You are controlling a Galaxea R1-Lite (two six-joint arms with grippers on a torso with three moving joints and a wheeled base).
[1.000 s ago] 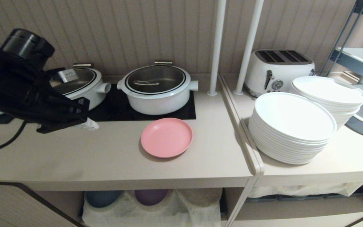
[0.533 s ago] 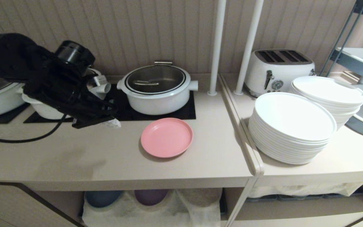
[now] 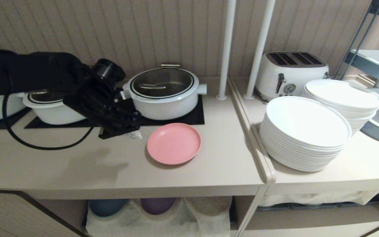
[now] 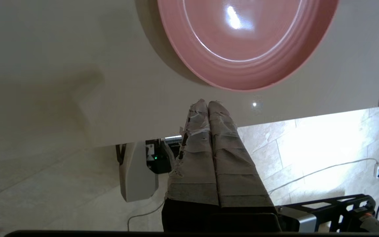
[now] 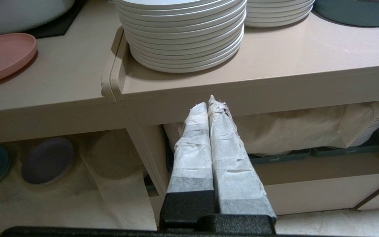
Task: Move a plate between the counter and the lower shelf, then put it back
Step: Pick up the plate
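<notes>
The pink plate [image 3: 174,143] lies flat on the beige counter [image 3: 87,168], just in front of the black hob panel. My left gripper [image 3: 136,134] hovers over the counter a short way left of the plate, shut and empty, with a gap between it and the rim. In the left wrist view its taped fingertips [image 4: 208,102] are pressed together just short of the plate [image 4: 247,42]. Under the counter is the lower shelf [image 3: 209,210], lined with white cloth. My right gripper [image 5: 213,100] is parked in front of the shelf unit, shut and empty, outside the head view; the plate [image 5: 2,56] shows in its view.
Two white lidded pots [image 3: 164,92] [image 3: 49,107] stand on the hob behind the plate. Two white poles [image 3: 225,49] rise at the counter's back. To the right are white plate stacks [image 3: 304,131] and a toaster [image 3: 291,72]. A blue plate [image 3: 107,206] and a purple plate [image 3: 157,204] sit in the lower shelf.
My left arm has swung rightward across the counter from the far left, ending close to the plate's left side. Its gripper stayed shut. The plate has not moved.
</notes>
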